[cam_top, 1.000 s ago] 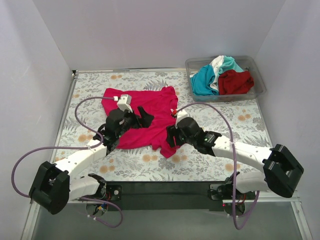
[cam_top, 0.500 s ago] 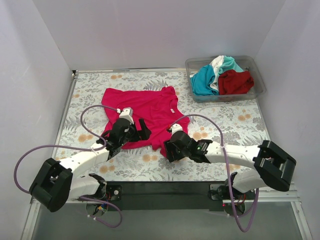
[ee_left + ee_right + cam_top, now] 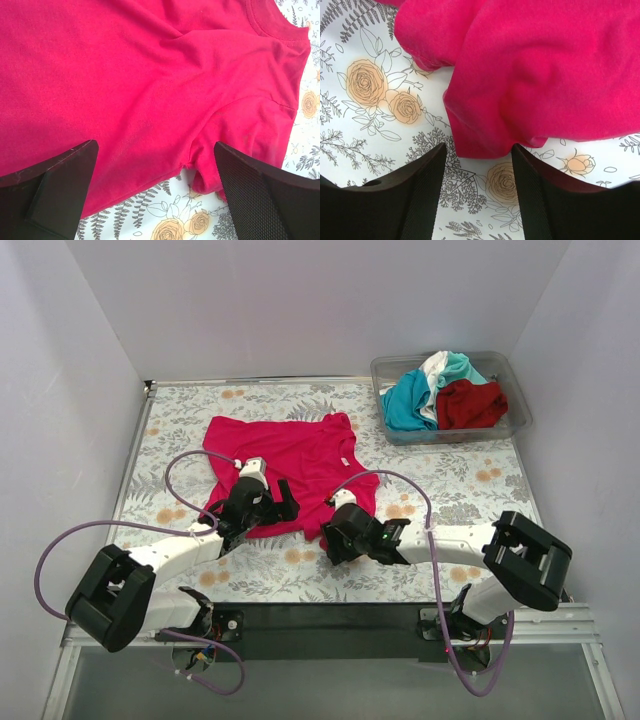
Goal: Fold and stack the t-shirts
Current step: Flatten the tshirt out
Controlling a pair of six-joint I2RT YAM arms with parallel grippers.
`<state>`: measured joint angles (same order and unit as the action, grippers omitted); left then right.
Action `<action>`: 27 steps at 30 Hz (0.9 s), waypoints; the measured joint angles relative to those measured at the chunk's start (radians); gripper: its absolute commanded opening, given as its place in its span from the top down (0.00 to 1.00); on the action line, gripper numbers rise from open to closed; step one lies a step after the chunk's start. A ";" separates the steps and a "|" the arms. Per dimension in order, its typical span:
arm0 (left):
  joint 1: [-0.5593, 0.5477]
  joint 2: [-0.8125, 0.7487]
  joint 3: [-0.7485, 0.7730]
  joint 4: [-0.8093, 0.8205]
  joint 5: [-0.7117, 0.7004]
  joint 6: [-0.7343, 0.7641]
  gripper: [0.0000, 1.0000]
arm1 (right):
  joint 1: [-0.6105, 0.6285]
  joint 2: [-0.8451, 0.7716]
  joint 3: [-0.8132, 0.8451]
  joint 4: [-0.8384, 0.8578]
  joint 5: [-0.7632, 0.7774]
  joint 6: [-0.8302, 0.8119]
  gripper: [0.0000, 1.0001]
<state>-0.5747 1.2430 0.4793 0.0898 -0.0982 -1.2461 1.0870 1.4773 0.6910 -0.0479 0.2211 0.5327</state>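
A magenta-pink t-shirt point(image 3: 290, 452) lies spread and rumpled on the flowered table. My left gripper point(image 3: 283, 503) hovers over its near hem, jaws wide open. In the left wrist view the pink t-shirt point(image 3: 150, 85) fills the frame, with the hem and a sleeve fold lying between the fingers point(image 3: 260, 195) and the left gripper point(image 3: 155, 200) empty. My right gripper point(image 3: 332, 530) sits low at the shirt's near right corner. In the right wrist view the right gripper point(image 3: 479, 167) is open, and a corner of the pink t-shirt point(image 3: 485, 142) lies just between its fingertips point(image 3: 420, 190), not pinched.
A clear plastic bin point(image 3: 398, 433) stands at the back right, holding a teal t-shirt point(image 3: 405, 400), a white t-shirt point(image 3: 433, 367) and a dark red t-shirt point(image 3: 470, 403). White walls close in the table on three sides. The arms' cables loop over the near table.
Both arms have drawn back toward the near edge. The left gripper left the shirt's middle for its near hem; the right gripper slid down-left to the shirt's corner and narrowed slightly.
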 measured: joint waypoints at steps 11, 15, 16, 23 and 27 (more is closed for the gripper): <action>0.000 -0.007 0.000 -0.001 -0.018 0.000 0.05 | 0.000 0.033 0.007 0.021 0.037 0.019 0.99; 0.000 -0.012 0.000 -0.004 -0.022 0.000 0.05 | 0.002 0.023 0.008 0.000 0.047 0.028 0.99; 0.000 -0.014 0.000 -0.007 -0.023 0.000 0.05 | 0.004 0.009 0.007 -0.024 0.048 0.027 0.99; 0.000 -0.033 0.000 -0.023 -0.026 0.004 0.05 | 0.015 -0.188 0.007 -0.209 -0.017 0.000 0.99; 0.000 -0.033 0.000 -0.034 -0.025 0.008 0.05 | 0.016 -0.240 0.000 -0.275 -0.068 -0.009 0.99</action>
<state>-0.5747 1.2102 0.4793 0.0555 -0.1230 -1.2385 1.1027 1.2377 0.6907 -0.3229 0.1532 0.5236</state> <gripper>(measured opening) 0.950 0.019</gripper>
